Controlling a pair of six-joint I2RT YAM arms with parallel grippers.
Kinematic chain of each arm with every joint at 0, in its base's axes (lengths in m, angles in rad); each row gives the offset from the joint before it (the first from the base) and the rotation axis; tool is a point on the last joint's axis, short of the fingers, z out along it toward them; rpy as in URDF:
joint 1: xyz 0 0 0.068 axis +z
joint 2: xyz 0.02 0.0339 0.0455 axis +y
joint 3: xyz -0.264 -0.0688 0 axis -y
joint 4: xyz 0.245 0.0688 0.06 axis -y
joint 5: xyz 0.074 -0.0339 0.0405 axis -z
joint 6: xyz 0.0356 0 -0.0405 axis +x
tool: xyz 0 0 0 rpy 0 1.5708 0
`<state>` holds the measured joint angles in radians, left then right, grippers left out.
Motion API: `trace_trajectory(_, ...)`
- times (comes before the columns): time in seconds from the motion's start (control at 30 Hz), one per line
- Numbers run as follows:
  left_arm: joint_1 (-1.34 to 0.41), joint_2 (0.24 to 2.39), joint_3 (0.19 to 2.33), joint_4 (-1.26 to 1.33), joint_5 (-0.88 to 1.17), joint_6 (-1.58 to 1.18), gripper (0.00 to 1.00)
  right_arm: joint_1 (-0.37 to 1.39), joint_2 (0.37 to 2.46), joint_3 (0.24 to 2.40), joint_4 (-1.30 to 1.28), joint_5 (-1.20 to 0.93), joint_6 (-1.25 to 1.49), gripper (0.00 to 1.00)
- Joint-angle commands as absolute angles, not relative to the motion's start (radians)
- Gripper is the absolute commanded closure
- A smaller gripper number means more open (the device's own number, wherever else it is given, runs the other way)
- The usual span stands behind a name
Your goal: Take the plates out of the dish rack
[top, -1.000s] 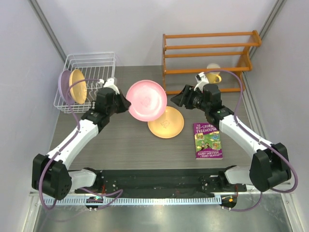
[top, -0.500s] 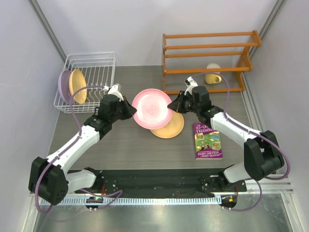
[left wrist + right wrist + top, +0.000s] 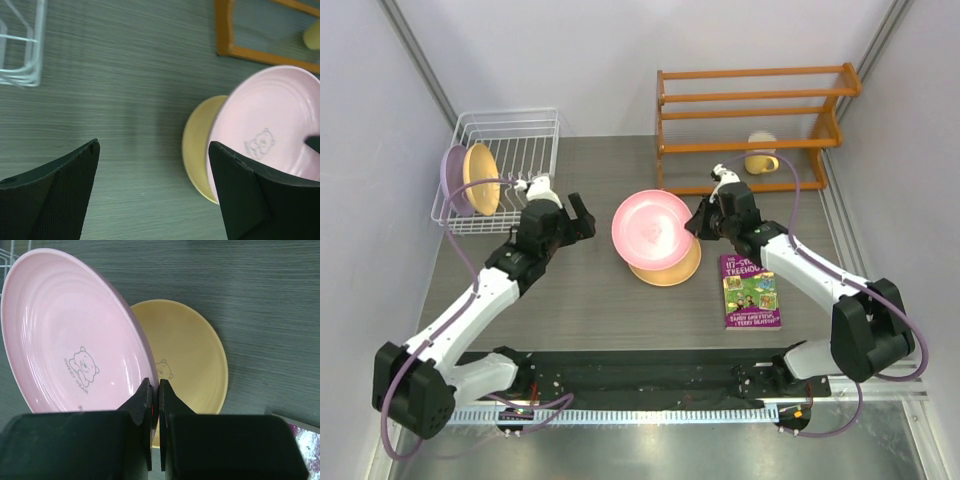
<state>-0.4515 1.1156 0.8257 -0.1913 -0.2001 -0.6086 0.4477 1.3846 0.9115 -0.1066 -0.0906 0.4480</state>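
Observation:
A pink plate (image 3: 651,227) hangs tilted above the table, and my right gripper (image 3: 694,222) is shut on its right rim. In the right wrist view the gripper (image 3: 155,390) pinches the pink plate's (image 3: 65,340) edge. Under it an orange-yellow plate (image 3: 672,271) lies flat on the table. My left gripper (image 3: 578,218) stands open, just left of the pink plate and apart from it. The white dish rack (image 3: 510,128) at the far left holds a lavender plate (image 3: 449,178) and another orange-yellow plate (image 3: 482,180), both upright.
An orange slatted shelf (image 3: 750,120) stands at the back right with a yellow mug (image 3: 761,160) on its lower level. A purple book (image 3: 751,291) lies right of the flat plate. The rack's corner (image 3: 20,50) shows in the left wrist view.
The pink plate passed from my left gripper to my right. The left gripper opened and drew back left. The right gripper shut on the rim, and the plate moved right over the flat plate.

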Motion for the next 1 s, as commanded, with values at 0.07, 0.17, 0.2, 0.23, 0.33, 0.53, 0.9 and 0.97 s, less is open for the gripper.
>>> trace_trajectory(0.07, -0.453, 0.947, 0.798, -0.241, -0.481, -0.491, 0.10, 0.443, 1.402, 0.942, -0.149, 0.032, 0.417, 0.99)
trace_trajectory(0.17, -0.453, 0.870, 0.757, -0.218, -0.576, -0.439, 0.09, 0.437, 1.462, 0.954, -0.143, 0.040, 0.410, 0.99)
trace_trajectory(0.2, -0.453, 0.856, 0.744, -0.189, -0.601, -0.420, 0.06, 0.434, 1.474, 0.956, -0.143, 0.038, 0.411, 0.99)
trace_trajectory(0.23, -0.454, 0.839, 0.733, -0.181, -0.645, -0.408, 0.05, 0.433, 1.497, 0.960, -0.138, 0.034, 0.410, 0.99)
trace_trajectory(0.33, -0.453, 0.805, 0.707, -0.157, -0.704, -0.353, 0.04, 0.430, 1.540, 0.974, -0.130, 0.014, 0.411, 0.99)
trace_trajectory(0.53, -0.453, 0.834, 0.726, -0.164, -0.802, -0.302, 0.04, 0.426, 1.583, 0.991, -0.117, 0.014, 0.408, 0.98)
trace_trajectory(0.9, -0.453, 0.945, 0.791, -0.105, -0.899, -0.221, 0.01, 0.423, 1.576, 1.015, -0.193, -0.016, 0.380, 0.33)
trace_trajectory(0.97, -0.446, 0.997, 0.816, -0.069, -0.937, -0.149, 0.01, 0.423, 1.554, 1.022, -0.237, -0.005, 0.364, 0.32)
